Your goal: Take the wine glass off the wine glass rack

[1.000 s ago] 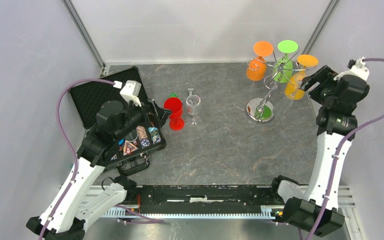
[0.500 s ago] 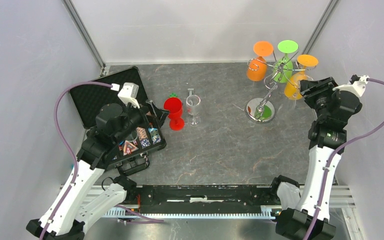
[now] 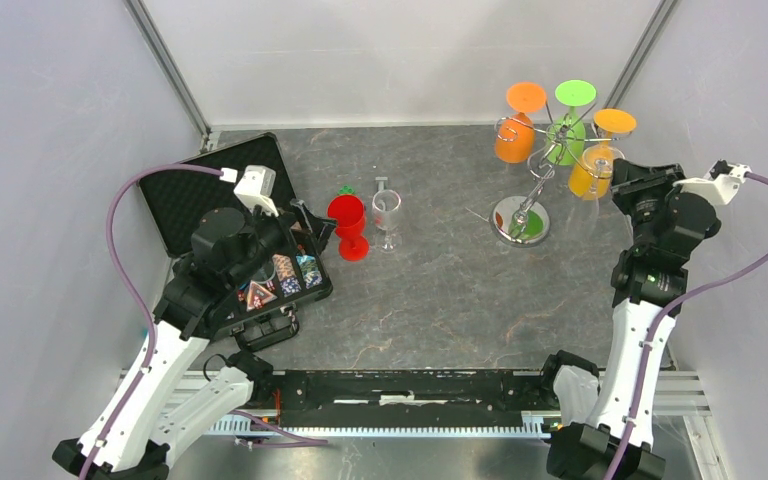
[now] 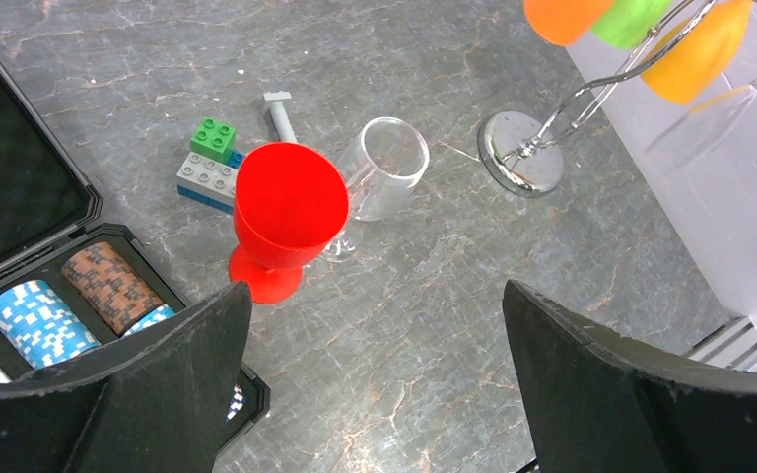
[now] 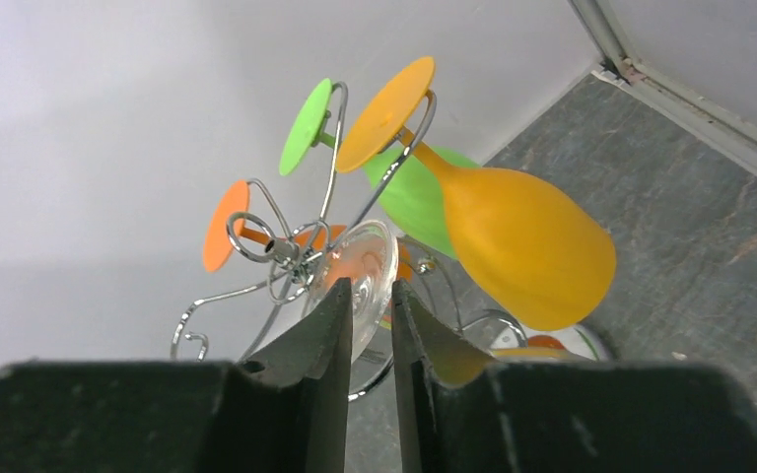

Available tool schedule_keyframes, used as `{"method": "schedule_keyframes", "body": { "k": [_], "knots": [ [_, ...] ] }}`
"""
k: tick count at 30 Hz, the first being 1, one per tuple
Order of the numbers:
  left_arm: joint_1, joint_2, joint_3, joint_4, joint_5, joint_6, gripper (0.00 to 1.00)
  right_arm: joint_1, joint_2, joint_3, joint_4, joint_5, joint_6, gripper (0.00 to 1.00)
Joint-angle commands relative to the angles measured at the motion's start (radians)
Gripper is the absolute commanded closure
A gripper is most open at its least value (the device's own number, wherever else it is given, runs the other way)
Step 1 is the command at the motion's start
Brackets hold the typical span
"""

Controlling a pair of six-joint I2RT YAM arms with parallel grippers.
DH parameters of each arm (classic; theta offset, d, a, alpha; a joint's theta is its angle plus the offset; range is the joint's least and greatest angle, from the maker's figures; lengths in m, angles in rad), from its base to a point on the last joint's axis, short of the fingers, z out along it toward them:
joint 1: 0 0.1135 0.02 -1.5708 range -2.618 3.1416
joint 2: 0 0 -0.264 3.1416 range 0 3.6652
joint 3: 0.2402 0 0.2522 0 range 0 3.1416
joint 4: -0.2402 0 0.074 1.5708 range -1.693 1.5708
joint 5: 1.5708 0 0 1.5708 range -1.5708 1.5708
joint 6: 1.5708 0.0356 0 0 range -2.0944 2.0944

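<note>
The wine glass rack [image 3: 520, 220], silver wire on a round shiny base, stands at the back right. An orange [image 3: 513, 135], a green [image 3: 567, 130] and a yellow glass [image 3: 593, 170] hang from it upside down. A clear wine glass [image 5: 365, 271] hangs there too, its round foot caught in the rack's wire [image 5: 281, 251] beside the yellow glass [image 5: 527, 246]. My right gripper [image 5: 370, 286] is closed to a narrow gap on the clear glass just below its foot; the stem itself is hidden by the fingers. At the left, my left gripper [image 4: 375, 296] hangs open by the edge of the chip case.
A red goblet [image 4: 286, 207] and a second clear glass [image 4: 384, 177] stand mid-table, with toy bricks [image 4: 212, 163] and a bolt [image 4: 281, 108] behind them. An open black case [image 3: 215, 200] of poker chips lies under the left arm. The enclosure's right wall is close to the rack.
The right gripper's jaws have drawn together from wide to a narrow gap around the clear glass, and its wrist has turned and settled by the rack. The left arm has barely moved.
</note>
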Motion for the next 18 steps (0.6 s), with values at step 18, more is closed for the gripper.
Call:
{"method": "schedule_keyframes", "body": {
  "k": [18],
  "knots": [
    [-0.001,-0.019,0.001,0.037,-0.024,-0.013,0.0,-0.027,0.063,0.028,0.018,-0.165,0.27,0.74]
  ]
}}
